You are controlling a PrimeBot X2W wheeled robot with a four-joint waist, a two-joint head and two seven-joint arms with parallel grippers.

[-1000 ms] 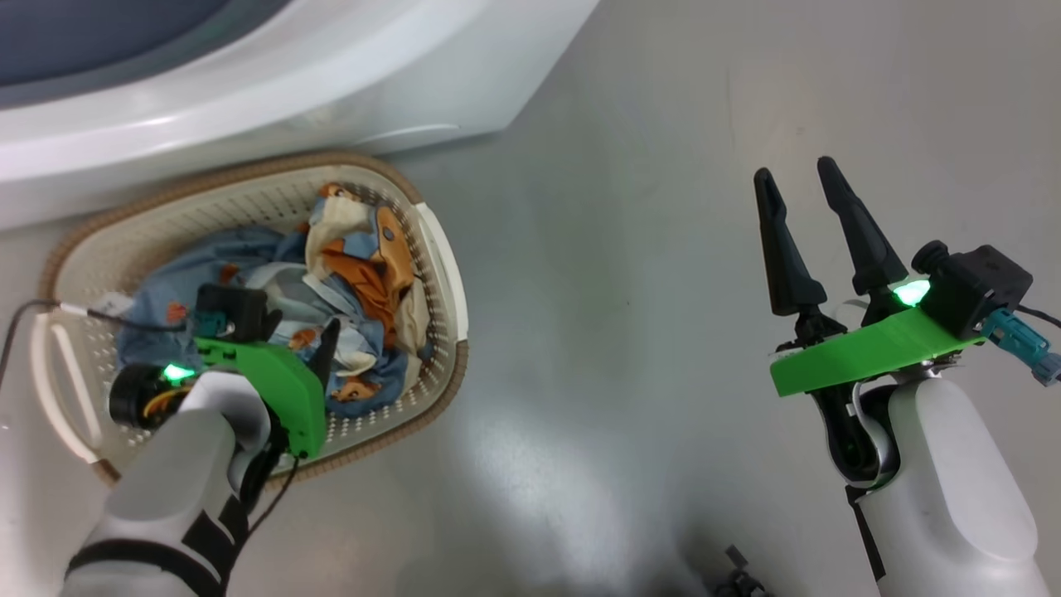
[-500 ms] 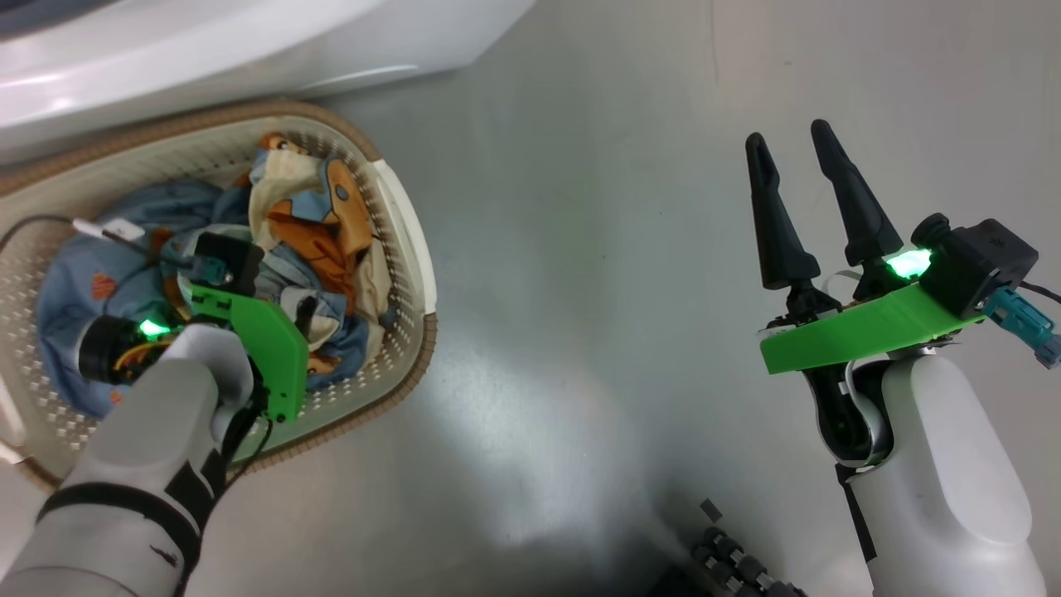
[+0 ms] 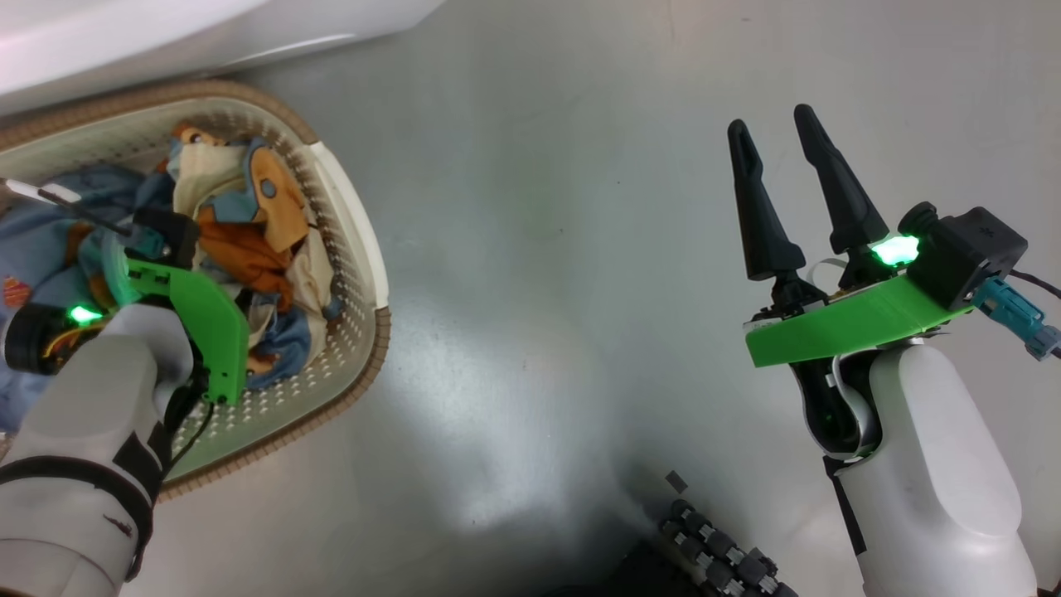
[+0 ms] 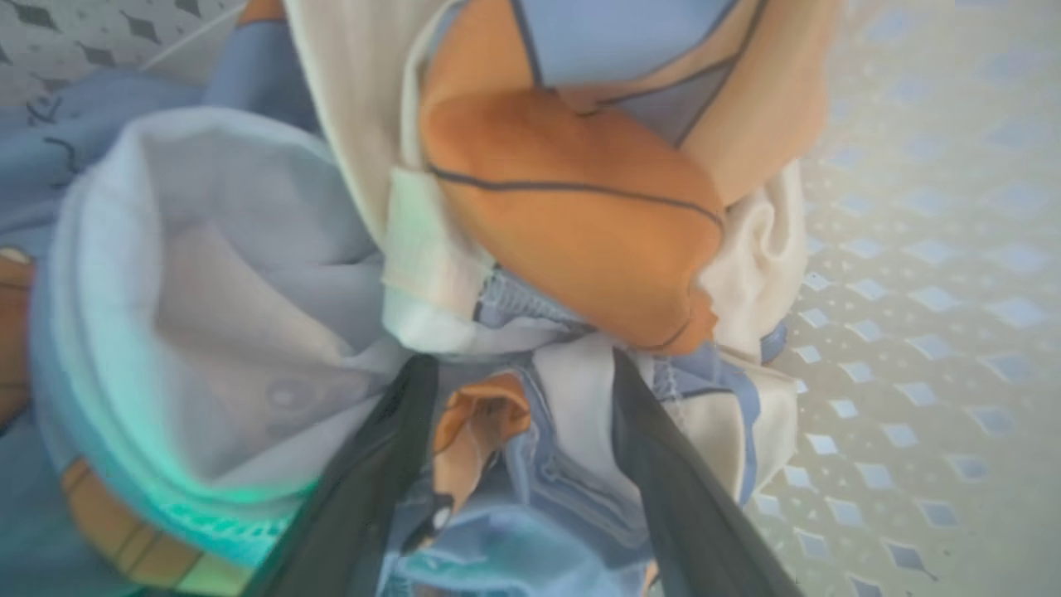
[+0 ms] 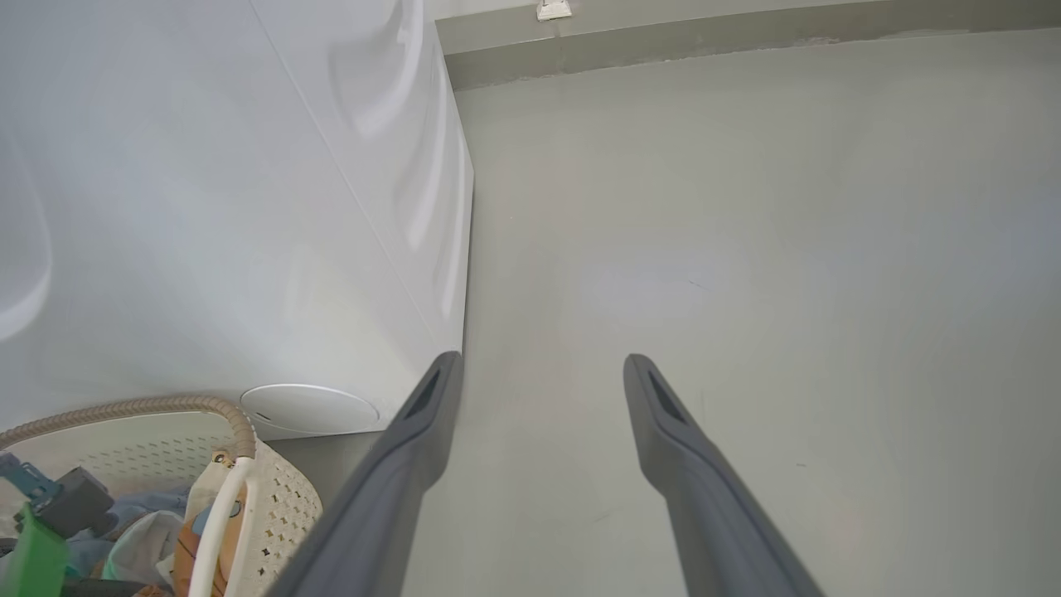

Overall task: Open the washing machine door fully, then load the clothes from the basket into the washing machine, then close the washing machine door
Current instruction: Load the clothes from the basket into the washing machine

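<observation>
found the left gripper (image 4: 522, 390) buried among the clothes (image 3: 249, 240) inside the basket (image 3: 348, 240), jaws spread wide with that fabric between them, nothing pinched yet. saw the right gripper (image 3: 771, 118) likewise released, well apart over bare floor (image 3: 530, 249), the farther arm.

I am looking down on a smooth, glossy grey floor (image 3: 539, 249) that carries everything here. On it stands the big white box-shaped washing machine (image 3: 124, 41); my right wrist view shows its lower front corner meeting the floor. The small cream perforated plastic basket (image 3: 377, 348) with a brown rim band sits on the floor just before the machine's base. I cannot tell whether they touch. Beyond them the floor runs back to a low grey skirting (image 5: 746, 33).
</observation>
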